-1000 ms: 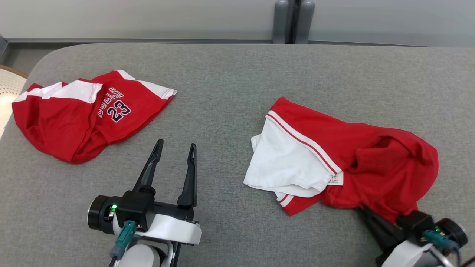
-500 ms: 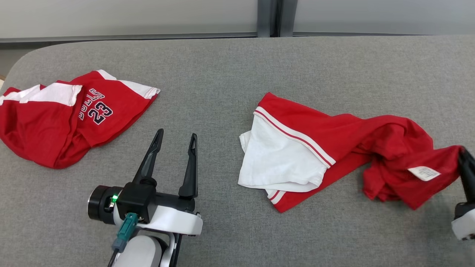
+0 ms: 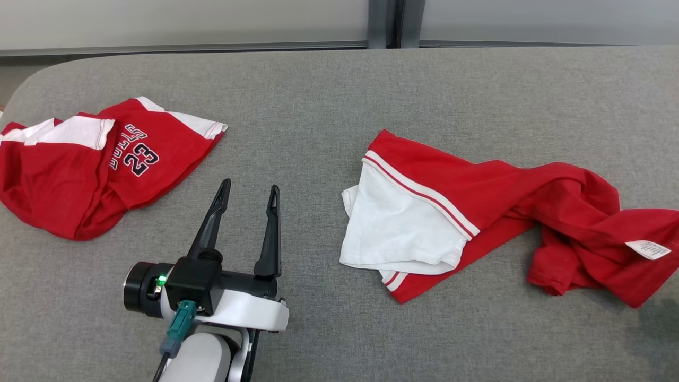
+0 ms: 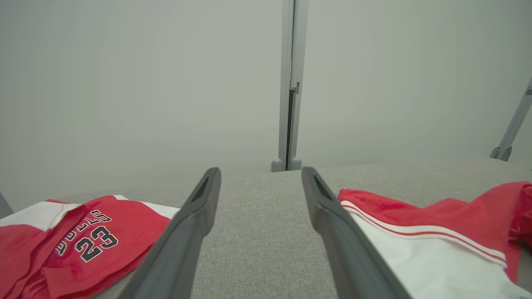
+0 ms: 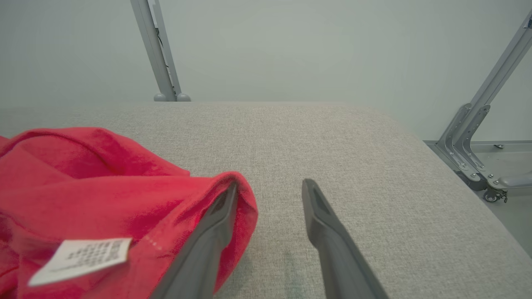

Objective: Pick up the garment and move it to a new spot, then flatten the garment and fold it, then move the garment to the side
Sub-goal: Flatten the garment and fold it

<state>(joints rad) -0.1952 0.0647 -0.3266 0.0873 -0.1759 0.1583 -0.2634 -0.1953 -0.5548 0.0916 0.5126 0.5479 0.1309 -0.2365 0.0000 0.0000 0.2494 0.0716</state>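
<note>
1. Two garments lie well apart on the grey desk [image 3: 318, 95]: the garment [image 3: 493, 185] of the task on the right side, and a red jersey [image 3: 69, 185] printed "23" on the left. Two end effectors are seen, one per arm.
2. The garment is red, with one white panel edged by thin red and white stripes. The white panel lies fairly flat toward the middle of the desk. The red body is bunched and twisted, stretching away to the right, and a white label [image 3: 647, 248] shows at that end.
3. Left end effector [image 3: 249, 187]: the fingers are spread wide and hold nothing. It sits over bare desk between the jersey and the garment, and the white panel lies near its right side without touching it.
4. Right end effector [image 5: 270, 185], right wrist view: the fingers stand apart with nothing clamped between them. The garment's red edge, close to the label, lies against the tip of the finger on that view's left. The other finger is over bare desk.
</note>
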